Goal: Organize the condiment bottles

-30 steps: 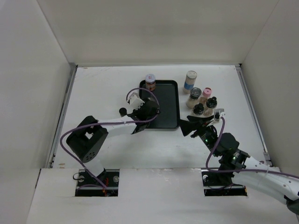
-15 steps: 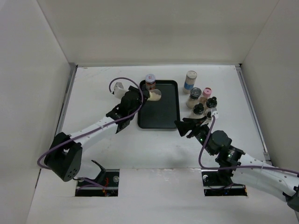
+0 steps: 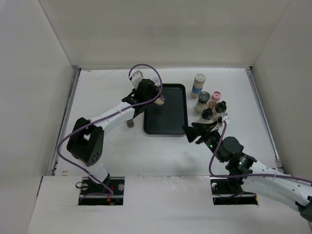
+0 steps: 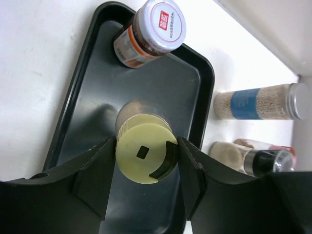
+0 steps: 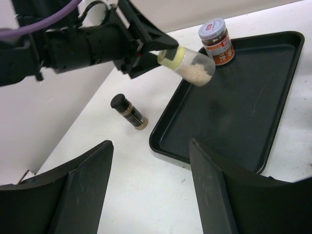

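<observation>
**Left gripper (image 4: 146, 163) clamped on yellow-capped bottle (image 4: 142, 152); right gripper (image 3: 195, 132) open**

Left gripper: the jaws are closed on the yellow cap, one finger on each side of it. The yellow-capped bottle is tilted. Its beige-filled body points away from the fingers and down toward the black tray (image 4: 73, 114). In the right wrist view it hangs clear of the tray floor. Beyond the bottle, a whitish-capped jar (image 4: 158, 24) stands upright in the tray's far corner. Beneath the left arm, a black-capped bottle (image 5: 129, 111) stands upright on the table (image 3: 107, 87), near the tray rim.

Right gripper: the fingers are spread with nothing between them, off the tray's near corner. Just beyond the fingertips stand two black-capped bottles (image 3: 207, 114) (image 3: 221, 106). Past these are a grey-capped jar (image 3: 203, 100) and a pink-capped bottle (image 3: 215, 98). Farthest out is the blue-label bottle (image 3: 198, 84). All five stand upright on the table beside the tray.
</observation>
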